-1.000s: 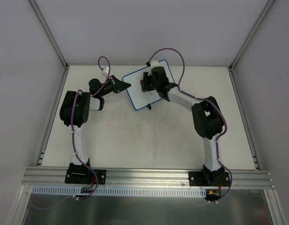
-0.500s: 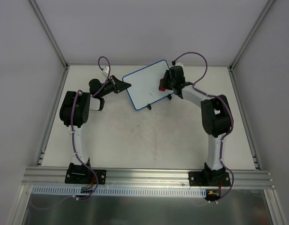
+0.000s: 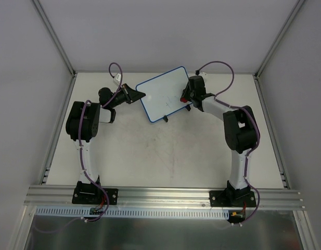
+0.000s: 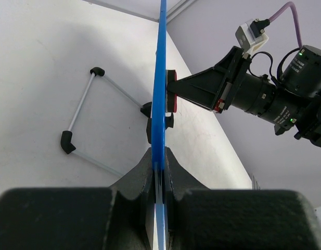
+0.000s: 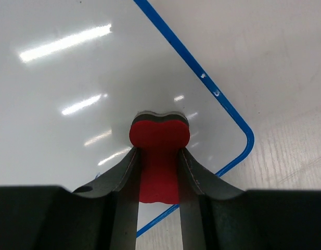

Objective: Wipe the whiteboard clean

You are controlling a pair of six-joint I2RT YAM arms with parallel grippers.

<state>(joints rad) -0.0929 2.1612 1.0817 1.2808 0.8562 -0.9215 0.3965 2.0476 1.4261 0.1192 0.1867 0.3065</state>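
The whiteboard (image 3: pixel 161 98), a white panel with a thin blue rim and rounded corners, is sitting toward the 12 o'clock end of the desk (image 3: pixel 165 151), its face catching bright glare streaks in the right wrist view. The left claw (image 3: pixel 142 95) is clamping the board's rim at its 9 o'clock edge, with the blue edge running up between the closed fingers. The right claw (image 3: pixel 184 97) is gripping a red eraser (image 5: pixel 159 139) and pressing it against the board face near the 3 o'clock edge, beside a rounded corner.
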